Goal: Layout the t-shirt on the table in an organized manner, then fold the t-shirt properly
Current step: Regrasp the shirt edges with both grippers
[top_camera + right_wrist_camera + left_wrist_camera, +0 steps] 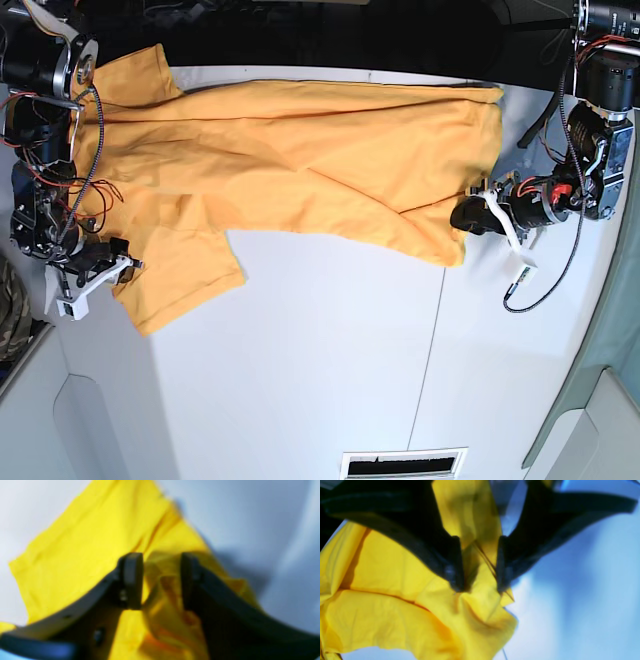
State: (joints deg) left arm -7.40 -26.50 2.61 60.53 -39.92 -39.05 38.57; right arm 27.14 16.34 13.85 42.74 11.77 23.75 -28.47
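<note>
The orange-yellow t-shirt (300, 150) lies spread across the far part of the white table (320, 350), wrinkled, with one sleeve at the far left corner. My left gripper (468, 215) is at the shirt's right corner. In the left wrist view its fingers (456, 575) close on a bunched fold of the shirt (395, 580), and the gripper (479, 582) sits low over the table (582, 592). My right gripper (118, 262) is at the near-left sleeve. In the right wrist view the gripper (161, 580) pinches bunched shirt cloth (87, 542).
A thin dark seam (432, 350) runs down the tabletop. A slotted vent (402, 465) sits at the near edge. Camouflage cloth (10, 310) shows off the table's left side. Dark background lies beyond the far edge.
</note>
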